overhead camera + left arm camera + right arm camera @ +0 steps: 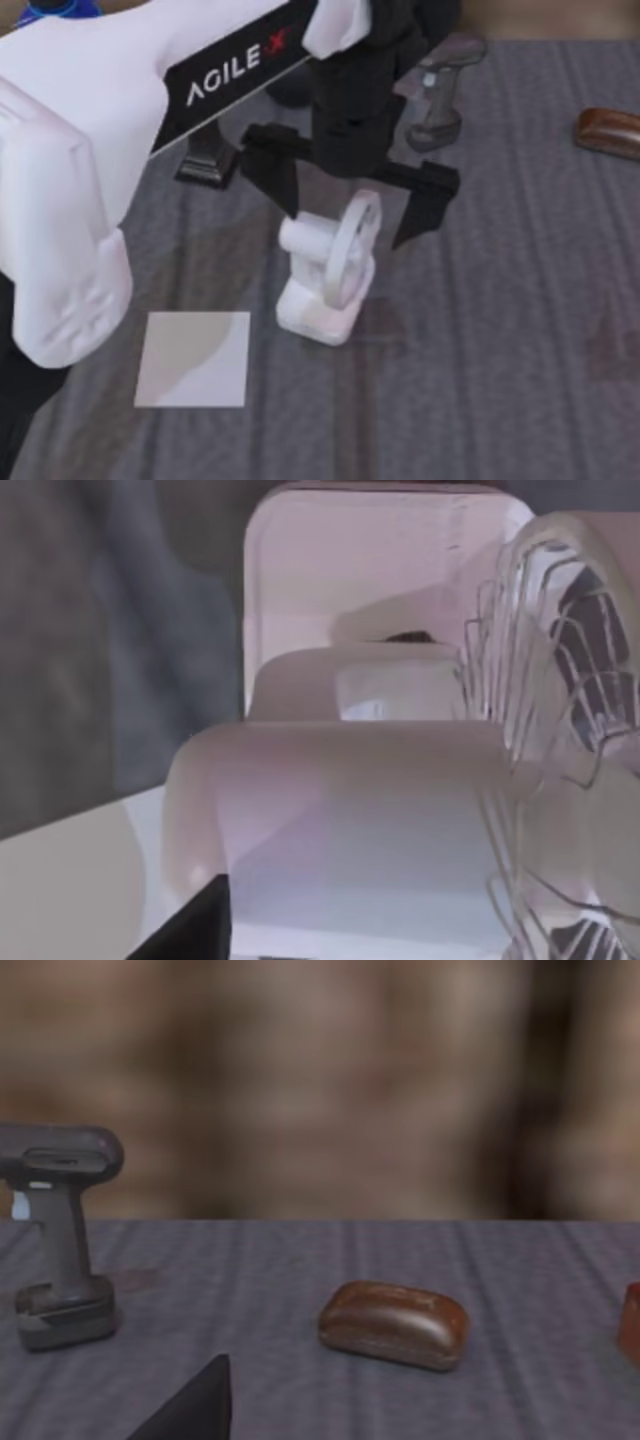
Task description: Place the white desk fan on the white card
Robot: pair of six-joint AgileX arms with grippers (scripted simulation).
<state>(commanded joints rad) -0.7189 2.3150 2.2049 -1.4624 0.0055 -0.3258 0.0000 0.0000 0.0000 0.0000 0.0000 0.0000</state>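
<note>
Top view is showing the white desk fan (330,268) standing upright at the centre of the frame, on the grey cloth just right of the white card (194,358) and not touching it. The left gripper (350,205) is hanging over the fan with its jaws spread wide, straddling the grille and motor housing and gripping nothing. The fan looks to be light, rigid plastic with a thin grille that could flex, so the stubby housing seems the safer hold. The left arm is reaching in from the upper left, wrist pointing down. The right arm is out of frame; its fingers cannot be told.
</note>
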